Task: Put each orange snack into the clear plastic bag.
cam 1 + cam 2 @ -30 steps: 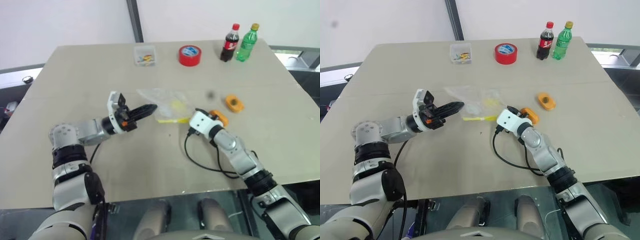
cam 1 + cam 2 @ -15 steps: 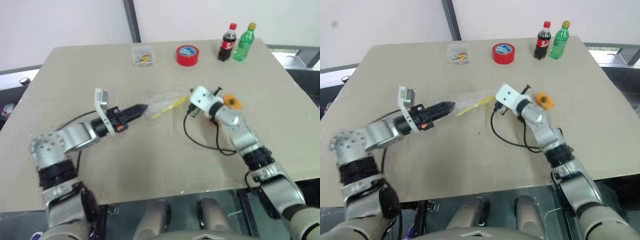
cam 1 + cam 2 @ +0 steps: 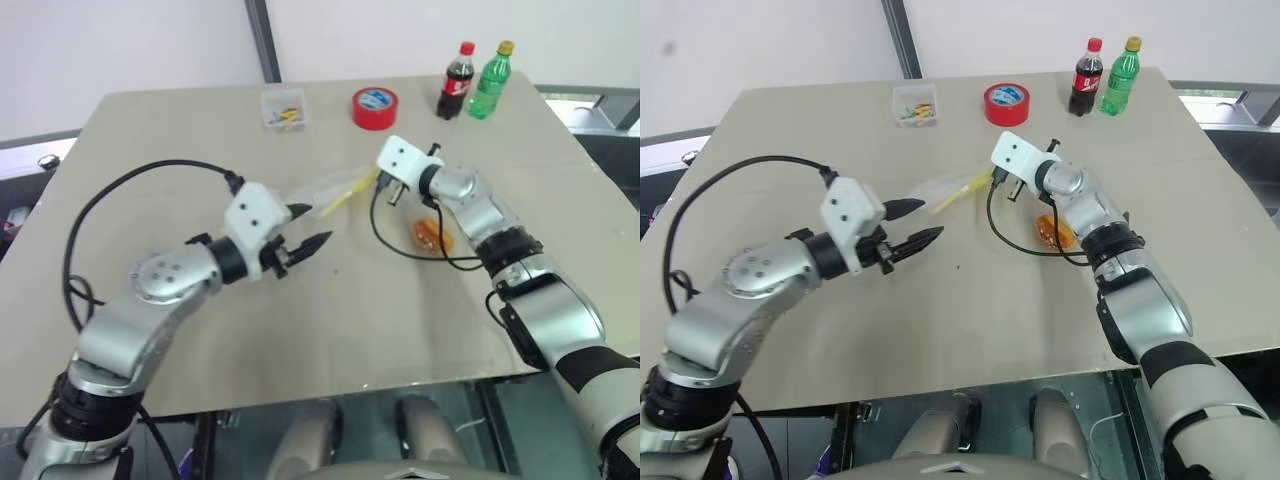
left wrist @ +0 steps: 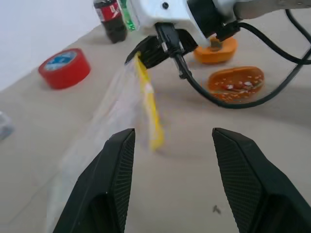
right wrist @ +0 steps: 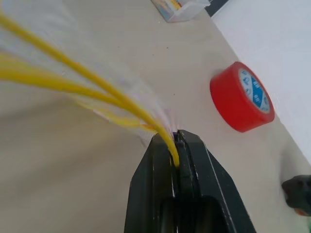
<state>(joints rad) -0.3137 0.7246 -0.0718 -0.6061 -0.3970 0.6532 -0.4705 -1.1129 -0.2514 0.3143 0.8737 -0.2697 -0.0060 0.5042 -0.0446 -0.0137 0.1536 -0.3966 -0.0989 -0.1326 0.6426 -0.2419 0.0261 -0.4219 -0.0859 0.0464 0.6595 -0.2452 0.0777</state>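
Right gripper (image 5: 176, 145) jaws clamp clear plastic bag (image 4: 121, 104) | left gripper (image 4: 170, 160) jaws wide, empty

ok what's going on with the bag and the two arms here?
The right gripper is shut on the yellow seal edge of the clear plastic bag, holding that end up off the table. The left gripper is open just beside the bag, holding nothing. Both orange snacks lie on the table under the right arm, not in the bag yet.
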